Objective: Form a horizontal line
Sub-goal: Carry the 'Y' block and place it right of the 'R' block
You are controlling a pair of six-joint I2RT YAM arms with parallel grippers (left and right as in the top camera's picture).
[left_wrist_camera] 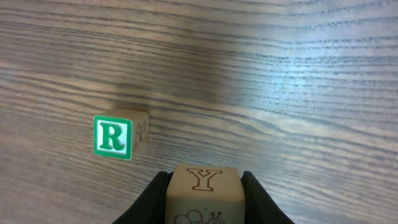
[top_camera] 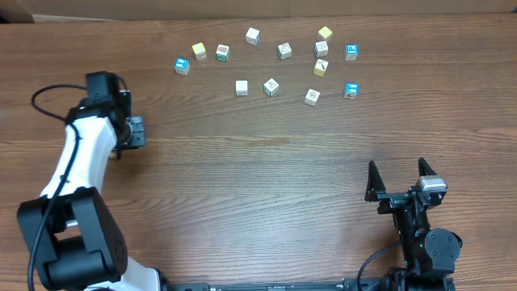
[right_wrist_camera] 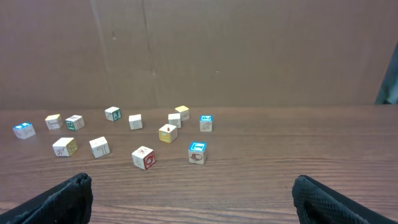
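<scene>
The wooden surface (top_camera: 266,186) lay mostly bare, with the left arm (top_camera: 81,153) reaching across its left side and the right arm parked at the near edge. The right tool (top_camera: 397,170) stood with its jaws spread wide and held nothing. The left tool (top_camera: 137,132) was closed down to a narrow gap on the Y cube (left_wrist_camera: 203,190), one black finger pressed against each side face.

A loose scatter of cubes (top_camera: 241,87) sat along the far side, among them blue-faced cubes (top_camera: 182,65) and a yellow cube (top_camera: 325,33), all well apart from the left tool.

The horizontal line was barely begun. In the left wrist view the R cube (left_wrist_camera: 115,137), its green letter facing the camera, rested alone on the surface, just beside the held Y cube and offset from it, with a gap between them. The Y cube was held clear of the surface.

The likely step was setting the Y cube down next to the R cube. The risks looked like these:
- A finger might nudge the R cube as the jaws opened, because it sat so close.
- The Y cube might land skewed or out of row if released before it was squared up.
- It might tip if let go above the surface.
</scene>
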